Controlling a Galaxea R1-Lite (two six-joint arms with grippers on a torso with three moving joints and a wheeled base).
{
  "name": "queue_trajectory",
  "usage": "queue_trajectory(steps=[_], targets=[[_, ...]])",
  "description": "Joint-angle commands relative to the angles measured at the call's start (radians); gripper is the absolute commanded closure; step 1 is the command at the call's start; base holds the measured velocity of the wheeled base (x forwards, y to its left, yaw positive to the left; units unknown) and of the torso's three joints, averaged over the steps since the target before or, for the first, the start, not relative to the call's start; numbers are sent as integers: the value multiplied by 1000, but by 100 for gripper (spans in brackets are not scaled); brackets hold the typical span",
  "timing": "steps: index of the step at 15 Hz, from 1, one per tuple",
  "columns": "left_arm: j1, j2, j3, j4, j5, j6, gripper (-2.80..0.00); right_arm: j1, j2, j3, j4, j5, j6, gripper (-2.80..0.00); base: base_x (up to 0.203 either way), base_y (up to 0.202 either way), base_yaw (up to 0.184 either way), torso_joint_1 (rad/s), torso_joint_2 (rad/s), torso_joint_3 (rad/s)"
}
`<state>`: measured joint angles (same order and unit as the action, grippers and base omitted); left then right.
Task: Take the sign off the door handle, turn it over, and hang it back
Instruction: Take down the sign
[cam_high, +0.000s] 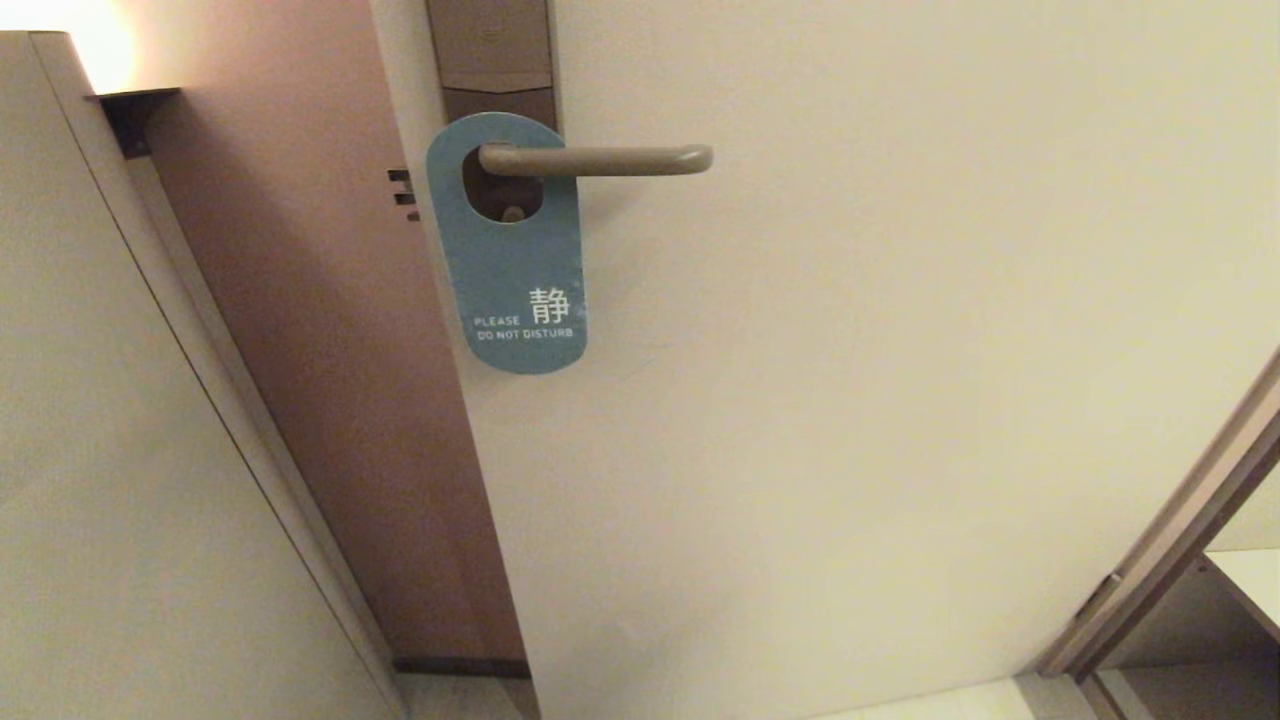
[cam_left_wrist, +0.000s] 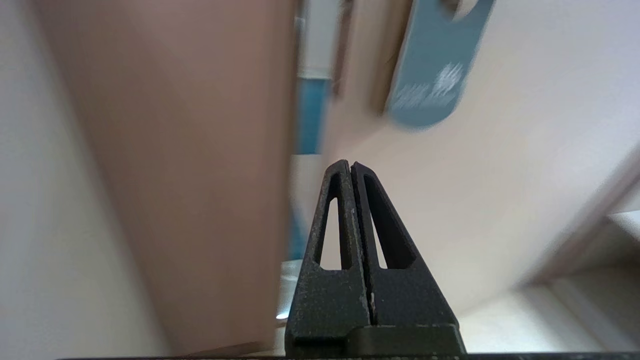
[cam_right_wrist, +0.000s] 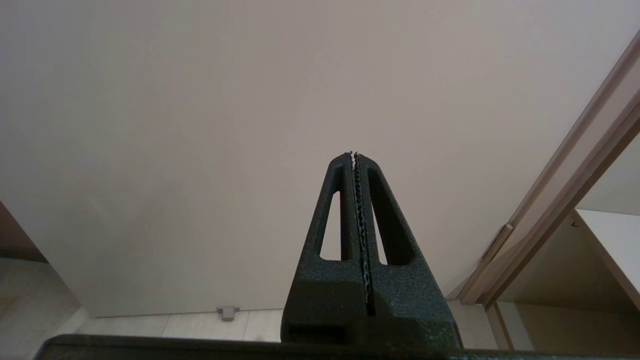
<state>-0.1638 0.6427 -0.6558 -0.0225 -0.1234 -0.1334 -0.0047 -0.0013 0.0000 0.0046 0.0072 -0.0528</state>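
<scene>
The sign (cam_high: 515, 270) hangs by its oval hole on the door handle (cam_high: 600, 160), blue side out, reading "PLEASE DO NOT DISTURB". The handle is a beige-bronze lever on a brown lock plate (cam_high: 492, 55). Neither gripper shows in the head view. In the left wrist view the sign (cam_left_wrist: 434, 70) hangs well beyond my left gripper (cam_left_wrist: 350, 164), which is shut and empty. My right gripper (cam_right_wrist: 354, 155) is shut and empty too, facing the bare door panel (cam_right_wrist: 250, 125) below the handle's level.
The cream door (cam_high: 900, 400) stands ajar, its brown edge (cam_high: 330, 350) to the left with a wall panel (cam_high: 100, 450) beyond. A door frame (cam_high: 1170, 540) and a shelf (cam_high: 1250, 590) are at the lower right. A floor stop (cam_right_wrist: 227, 313) sits under the door.
</scene>
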Motion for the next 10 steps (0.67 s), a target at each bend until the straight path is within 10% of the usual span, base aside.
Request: queue_trajectory(steps=[1, 10], targets=[[-6, 166, -71, -9, -36, -35, 0, 0, 1, 0, 0, 0, -1, 0, 0, 0, 0, 0, 0, 0], [4, 560, -176, -290, -594, -17, 0, 0, 1, 0, 0, 0, -1, 0, 0, 0, 0, 0, 0, 0]])
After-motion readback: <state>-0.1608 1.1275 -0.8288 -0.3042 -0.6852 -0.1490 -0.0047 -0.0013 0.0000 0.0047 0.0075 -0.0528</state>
